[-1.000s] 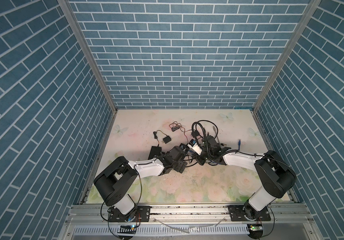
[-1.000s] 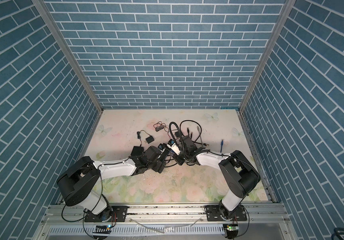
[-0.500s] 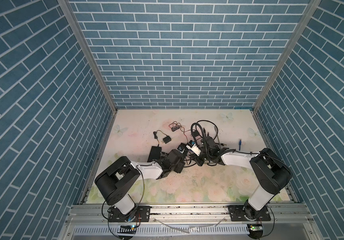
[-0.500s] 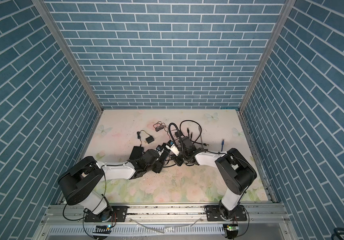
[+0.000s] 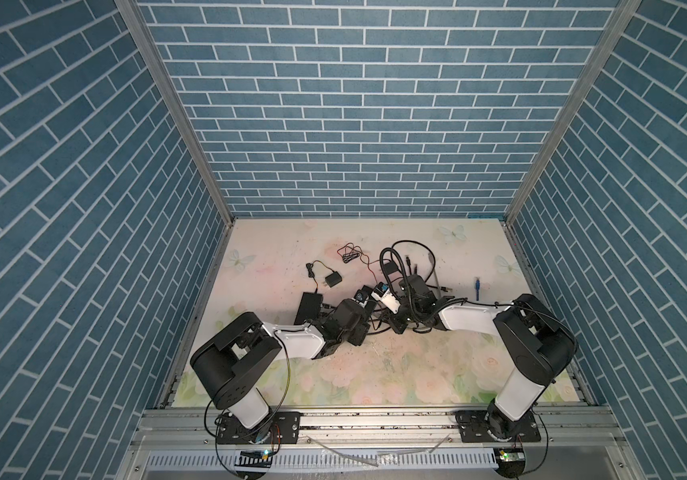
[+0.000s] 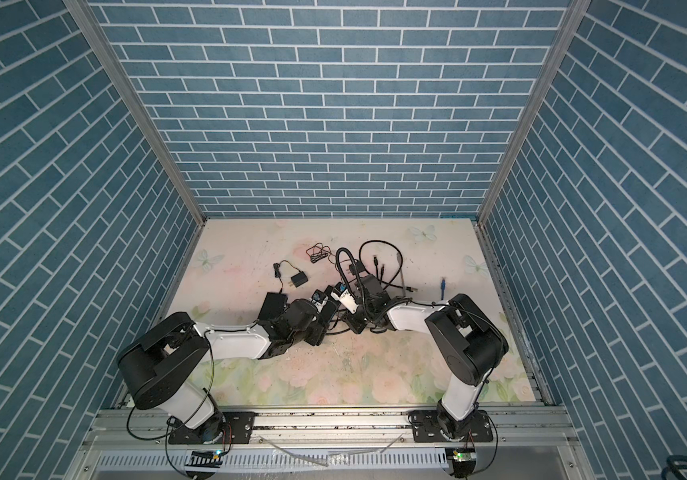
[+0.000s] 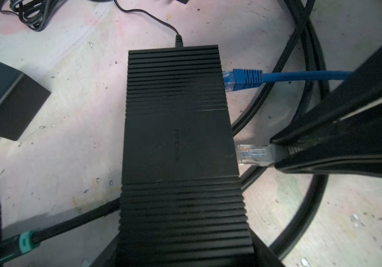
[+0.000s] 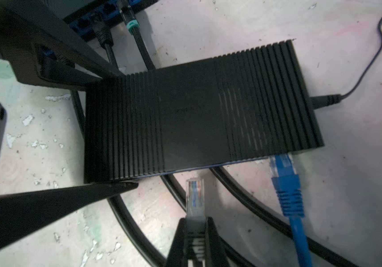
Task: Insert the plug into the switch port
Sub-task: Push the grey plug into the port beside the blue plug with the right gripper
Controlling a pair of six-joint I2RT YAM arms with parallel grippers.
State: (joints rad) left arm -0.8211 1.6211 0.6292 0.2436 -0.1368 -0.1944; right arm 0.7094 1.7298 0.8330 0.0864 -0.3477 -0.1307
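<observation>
Two grippers work one black switch (image 7: 178, 150) near the middle of the table (image 5: 395, 365). The left gripper (image 8: 128, 130) stands fairly wide, its fingers (image 8: 46, 203) pressed against both long sides of the switch at one end. The right gripper (image 8: 194, 222), reaching in from the switch's 3 o'clock in both top views, is pinched tight on the grey boot of the clear plug (image 8: 194, 194). The plug's tip sits just beside the port face, not yet in. The ports themselves are hidden under the ribbed top.

Several things could spoil the push. With the port unseen, the plug may meet the rim instead of the opening, sending the thrust into the housing. Held at only one end, the switch could pivot about that grip or slip out of it. It also seems to lie over thick black cables (image 7: 319, 189), so it may rock. A jammed tip could twist the plug in the right gripper's narrow hold. The blue plug (image 7: 243, 79), seated further along the same face, leaves room, but sideways drift could foul its cable. Which way the latch tab faces I cannot tell.
</observation>
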